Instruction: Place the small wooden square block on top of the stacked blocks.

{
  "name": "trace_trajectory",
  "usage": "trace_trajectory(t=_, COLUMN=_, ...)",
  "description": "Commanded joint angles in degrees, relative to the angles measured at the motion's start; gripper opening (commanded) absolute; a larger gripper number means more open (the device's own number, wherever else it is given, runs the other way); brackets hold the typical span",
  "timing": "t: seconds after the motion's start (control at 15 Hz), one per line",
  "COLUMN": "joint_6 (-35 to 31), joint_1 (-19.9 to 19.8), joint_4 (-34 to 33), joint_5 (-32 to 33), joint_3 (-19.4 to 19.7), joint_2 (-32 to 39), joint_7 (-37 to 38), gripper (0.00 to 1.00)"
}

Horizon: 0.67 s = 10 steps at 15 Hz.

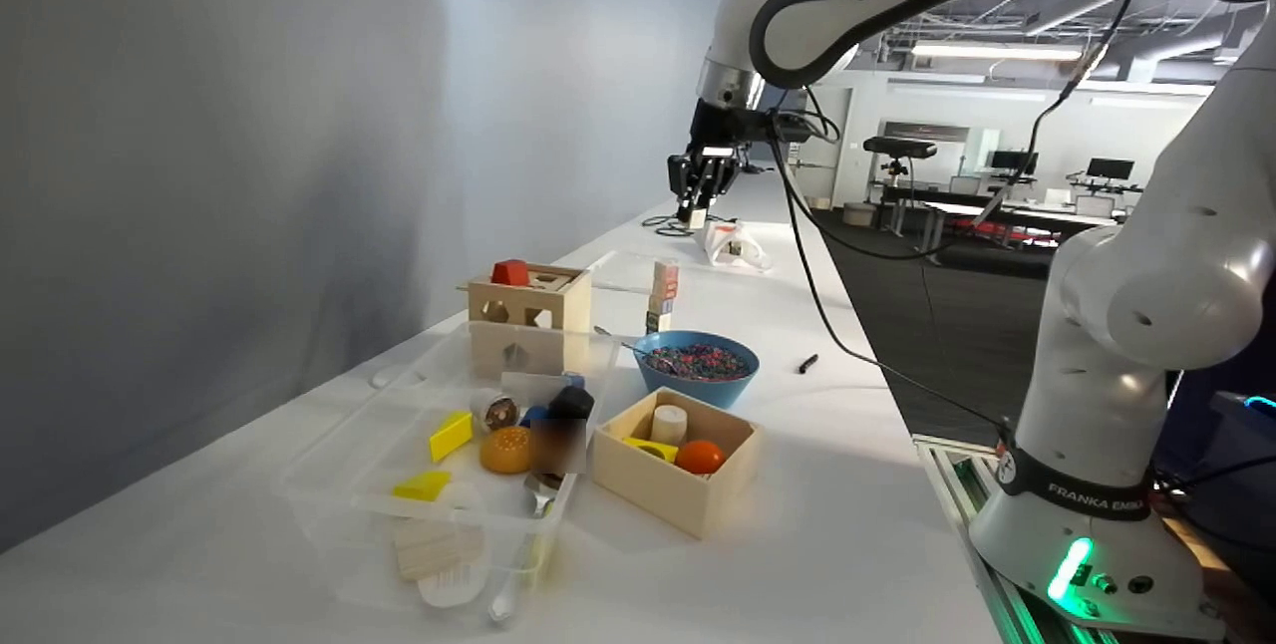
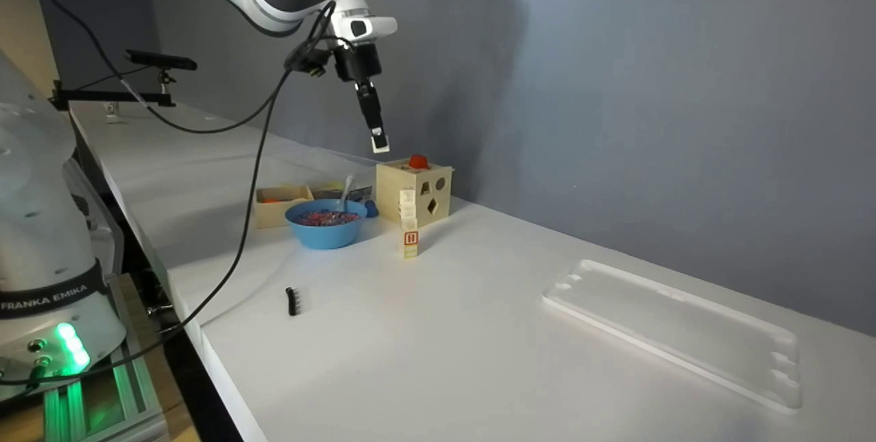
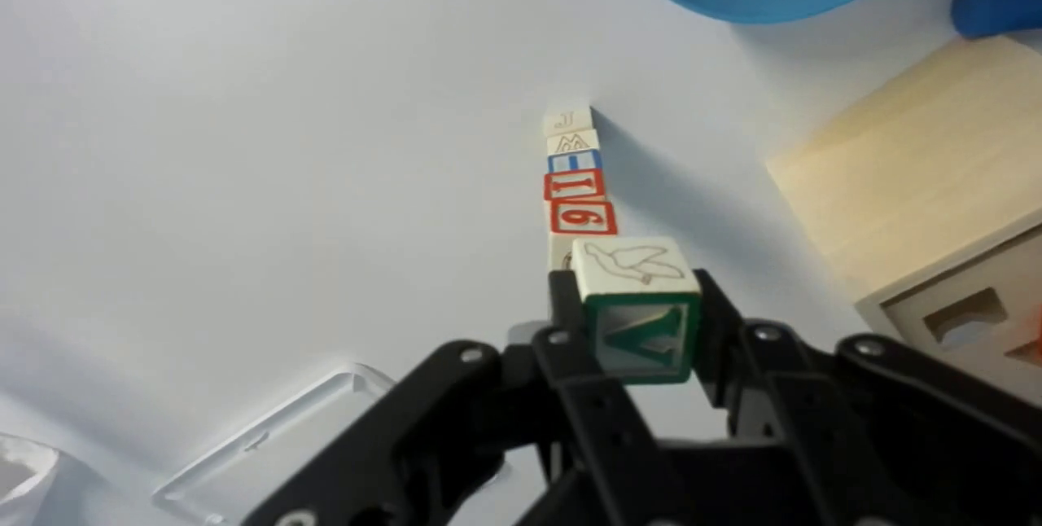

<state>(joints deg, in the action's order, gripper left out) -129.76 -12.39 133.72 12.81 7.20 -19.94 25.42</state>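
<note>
The small wooden square block [image 3: 635, 339] has a green-framed letter face and a bird drawing. My gripper [image 3: 639, 298] is shut on it, one black finger on each side. In both exterior views the gripper [image 1: 695, 197] [image 2: 380, 135] holds the block [image 1: 697, 219] [image 2: 381, 148] well above the table. The stacked blocks [image 1: 661, 297] [image 2: 408, 223] stand upright as a thin column on the table. In the wrist view the stack [image 3: 580, 184] runs toward the held block, and its top is partly hidden by the block and left finger. The held block is apart from the stack in an exterior view.
A blue bowl [image 1: 703, 391] [image 2: 325, 235] of coloured bits and a wooden shape box [image 1: 573, 315] [image 2: 391, 192] stand near the stack. A clear lid [image 2: 671, 332], black clip [image 2: 293, 302], small open wooden box [image 1: 648, 484] and clear tub [image 1: 334, 494] also lie on the table.
</note>
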Motion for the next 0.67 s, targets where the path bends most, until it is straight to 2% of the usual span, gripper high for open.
trace_trajectory(t=0.0, joint_6=1.5, joint_1=-1.8, joint_4=-1.7, joint_5=-5.4, joint_3=3.4, joint_2=0.8, joint_7=-5.7, gripper=0.09)
trace_trajectory(t=0.6, joint_6=3.6, joint_1=-1.9, joint_4=-8.3, joint_5=-7.6, joint_3=5.0, joint_2=8.4, joint_7=-11.4, gripper=0.09)
